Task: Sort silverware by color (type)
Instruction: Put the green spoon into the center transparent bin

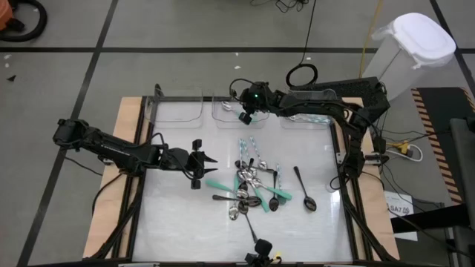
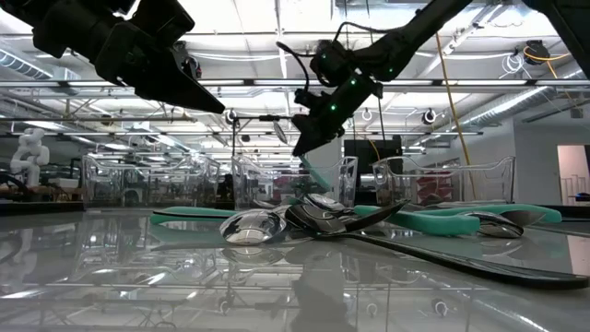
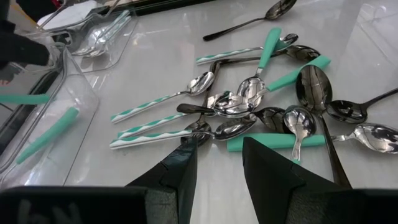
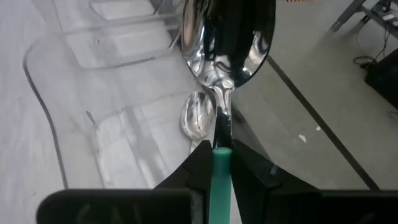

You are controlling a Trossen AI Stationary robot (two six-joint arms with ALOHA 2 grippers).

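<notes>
Held spoon: a silver spoon with a teal-green handle [image 4: 225,74] is pinched by that handle in the right gripper [image 4: 219,163], bowl pointing away from the wrist, raised above the middle clear bin [image 1: 228,111] at the table's far edge.
Right gripper: fingers clamped on the teal handle; in the low view the spoon hangs down from it toward the bin.
Middle bin: one silver spoon [image 4: 198,115] already lies inside it, directly under the held one.
Pile: the rest of the silverware [image 1: 252,185] lies heaped near the table's centre, a tangle of teal-handled spoons, spoons with pale striped handles and dark ones, many touching or crossing.
Stray spoon: one all-dark spoon [image 1: 303,188] lies apart from the heap, on the side of the right arm.
Left gripper: the left gripper [image 1: 202,166] hovers over the table beside the pile, fingers apart and holding nothing, pointed at the heap.
Other bins: a clear bin [image 1: 178,110] stands left of the middle one, and the left wrist view shows striped-handled spoons [image 3: 102,34] resting in a further bin.
Table: a glossy white surface [image 1: 178,222] in a wooden frame.
</notes>
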